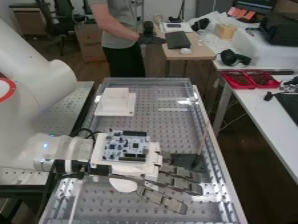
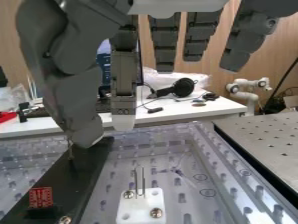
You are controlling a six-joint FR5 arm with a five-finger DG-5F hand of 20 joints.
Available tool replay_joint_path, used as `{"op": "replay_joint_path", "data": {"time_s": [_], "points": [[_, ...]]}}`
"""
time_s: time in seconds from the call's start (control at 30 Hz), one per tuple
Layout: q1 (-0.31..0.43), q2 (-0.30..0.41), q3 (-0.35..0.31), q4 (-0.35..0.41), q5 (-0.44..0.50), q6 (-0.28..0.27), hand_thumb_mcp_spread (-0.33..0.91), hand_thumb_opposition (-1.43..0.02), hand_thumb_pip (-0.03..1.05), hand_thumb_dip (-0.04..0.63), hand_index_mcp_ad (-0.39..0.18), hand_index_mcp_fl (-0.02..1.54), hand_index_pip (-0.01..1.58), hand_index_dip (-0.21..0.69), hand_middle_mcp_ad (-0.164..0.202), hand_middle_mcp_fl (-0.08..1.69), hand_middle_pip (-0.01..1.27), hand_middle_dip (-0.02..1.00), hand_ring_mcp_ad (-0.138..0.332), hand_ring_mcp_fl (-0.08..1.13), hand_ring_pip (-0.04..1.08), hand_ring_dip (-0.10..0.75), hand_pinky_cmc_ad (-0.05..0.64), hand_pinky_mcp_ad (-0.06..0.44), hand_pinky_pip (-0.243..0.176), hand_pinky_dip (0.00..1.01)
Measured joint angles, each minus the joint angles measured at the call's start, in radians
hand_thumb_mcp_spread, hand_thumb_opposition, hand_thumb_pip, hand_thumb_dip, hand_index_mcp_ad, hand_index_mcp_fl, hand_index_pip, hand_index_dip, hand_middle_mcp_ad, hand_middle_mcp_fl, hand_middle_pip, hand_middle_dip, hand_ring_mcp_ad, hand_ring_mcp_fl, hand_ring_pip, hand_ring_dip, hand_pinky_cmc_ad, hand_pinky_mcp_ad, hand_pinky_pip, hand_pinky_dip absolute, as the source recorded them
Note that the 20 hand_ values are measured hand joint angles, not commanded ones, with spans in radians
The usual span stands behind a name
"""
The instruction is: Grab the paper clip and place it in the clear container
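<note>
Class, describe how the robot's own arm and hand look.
The arm is white and rounded, with a red ring marking and small blue lights. The hand has dark grey segmented fingers, a pale housing, a circuit board and black cables.

From my high view, the bench runs away from me, with a perforated table along its left. Stacked plates lie on the bench's far left part. To the right stands a side table holding two trays; headphones lie behind them. A desk stands behind the bench. In my wrist view, I see a small mount with upright pins, just beside a long strip that carries a small block
</note>
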Motion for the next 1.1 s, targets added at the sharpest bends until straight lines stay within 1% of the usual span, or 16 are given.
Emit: {"op": "replay_joint_path", "data": {"time_s": [0.03,0.13,0.3,0.43,0.53,0.57,0.6,0.63,0.67,0.87,0.93,1.03,1.1], "points": [[0.0,-0.003,0.001,0.009,-0.003,-0.007,0.43,-0.81,0.58,0.239,-0.113,0.35,1.28,0.063,0.106,0.09,0.14,0.18,0.131,0.0,0.1,0.075,0.328,0.279,-0.026,0.18],[0.0,-0.012,0.003,0.024,-0.01,-0.026,0.43,-0.81,0.58,0.239,-0.113,0.38,1.28,0.063,0.106,0.09,0.14,0.17,0.131,0.0,0.1,0.072,0.328,0.279,-0.026,0.18],[-0.002,-0.021,0.012,0.025,-0.019,-0.053,0.43,-0.81,0.58,0.239,-0.119,0.39,1.3,0.061,0.106,0.09,0.14,0.19,0.131,0.0,0.1,0.075,0.328,0.278,-0.026,0.18],[-0.005,-0.025,0.014,0.027,-0.029,-0.075,0.43,-0.81,0.58,0.239,-0.117,0.41,1.33,0.058,0.11,0.13,0.14,0.19,0.131,0.0,0.1,0.075,0.328,0.278,-0.026,0.18],[-0.007,-0.027,0.014,0.031,-0.035,-0.093,0.43,-0.81,0.58,0.239,-0.117,0.41,1.33,0.061,0.105,0.13,0.14,0.19,0.131,0.0,0.1,0.075,0.328,0.278,-0.024,0.18],[-0.008,-0.028,0.015,0.03,-0.036,-0.099,0.43,-0.81,0.58,0.239,-0.117,0.41,1.35,0.058,0.105,0.13,0.14,0.19,0.131,0.0,0.1,0.075,0.328,0.278,-0.028,0.18],[-0.009,-0.029,0.015,0.03,-0.037,-0.101,0.43,-0.81,0.58,0.239,-0.117,0.42,1.35,0.058,0.105,0.13,0.14,0.19,0.127,0.0,0.1,0.075,0.328,0.279,-0.024,0.18],[-0.01,-0.031,0.016,0.029,-0.038,-0.104,0.43,-0.82,0.58,0.239,-0.117,0.42,1.37,0.058,0.108,0.13,0.14,0.19,0.126,0.0,0.1,0.075,0.328,0.281,-0.012,0.18],[-0.011,-0.032,0.017,0.028,-0.039,-0.106,0.45,-0.82,0.58,0.239,-0.117,0.42,1.36,0.054,0.105,0.13,0.14,0.19,0.126,0.0,0.1,0.075,0.328,0.281,-0.01,0.18],[-0.015,-0.037,0.016,0.033,-0.061,-0.127,0.45,-0.82,0.58,0.239,-0.12,0.42,1.36,0.061,0.103,0.13,0.14,0.19,0.117,0.0,0.1,0.075,0.325,0.281,-0.01,0.18],[-0.016,-0.039,0.016,0.037,-0.069,-0.126,0.45,-0.82,0.58,0.239,-0.12,0.42,1.36,0.044,0.103,0.13,0.14,0.19,0.113,0.0,0.1,0.072,0.325,0.281,-0.01,0.18],[-0.018,-0.041,0.017,0.04,-0.079,-0.128,0.45,-0.82,0.58,0.239,-0.119,0.42,1.36,0.047,0.101,0.13,0.14,0.19,0.113,0.0,0.1,0.075,0.325,0.281,-0.01,0.18],[-0.019,-0.043,0.018,0.041,-0.088,-0.135,0.45,-0.82,0.58,0.239,-0.127,0.42,1.36,0.049,0.101,0.13,0.14,0.19,0.113,0.0,0.11,0.08,0.325,0.281,-0.01,0.18]]}}
